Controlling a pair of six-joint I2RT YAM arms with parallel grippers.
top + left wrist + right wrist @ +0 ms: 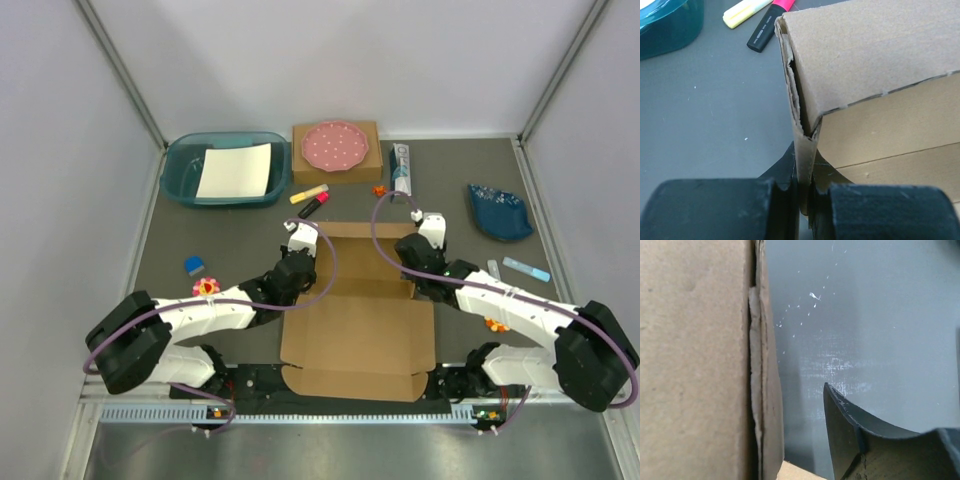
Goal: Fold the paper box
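Note:
The paper box [356,330] lies mid-table, its near lid panel flat and its far half raised into walls. My left gripper [308,262] is shut on the doubled left wall [802,145]; that wall runs straight down between the black fingers [785,200], which are pressed against it. My right gripper [410,270] is at the right wall [765,390] and stands open. Only one of its fingers [850,435] shows, with a gap of grey table between it and the cardboard. The other finger is hidden behind the wall.
At the back stand a teal basin [185,175] with white paper and a small brown box [366,165] bearing a pink dotted plate. Yellow and pink markers [311,198] lie just beyond the box's left corner. A tube [400,168] and a blue dish [498,210] are at the right.

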